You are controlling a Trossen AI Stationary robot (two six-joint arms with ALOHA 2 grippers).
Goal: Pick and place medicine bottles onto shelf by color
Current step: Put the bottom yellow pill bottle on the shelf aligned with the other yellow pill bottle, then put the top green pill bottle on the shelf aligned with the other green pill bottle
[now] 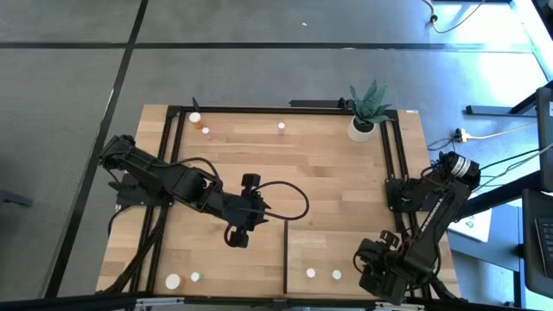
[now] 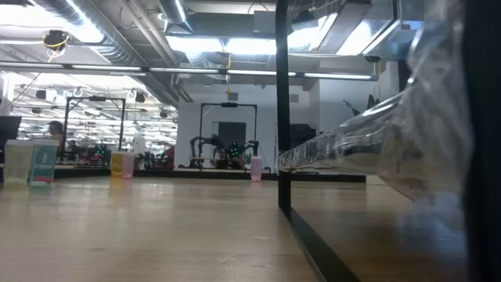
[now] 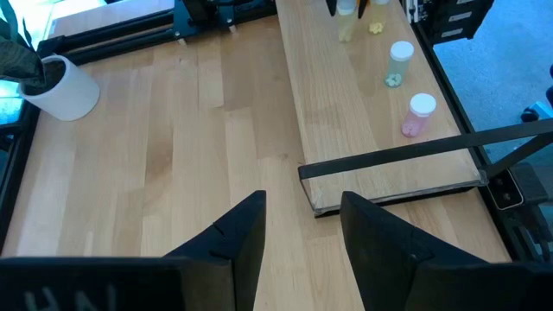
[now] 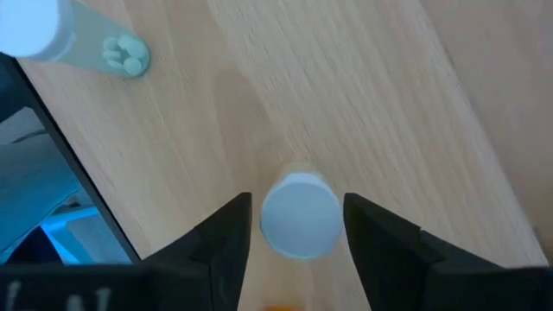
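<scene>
Right hand [image 4: 294, 226] stands narrowly parted around an upright white-capped medicine bottle [image 4: 300, 216] on the shelf [image 1: 346, 250], lower right of the high view; fingers clear of it. A second bottle [image 4: 52, 34] holds pale tablets. Left hand [image 3: 301, 229] partly open, empty, above the plank counter [image 1: 259, 164]. Plant pot [image 1: 360, 130] sits upper right.
</scene>
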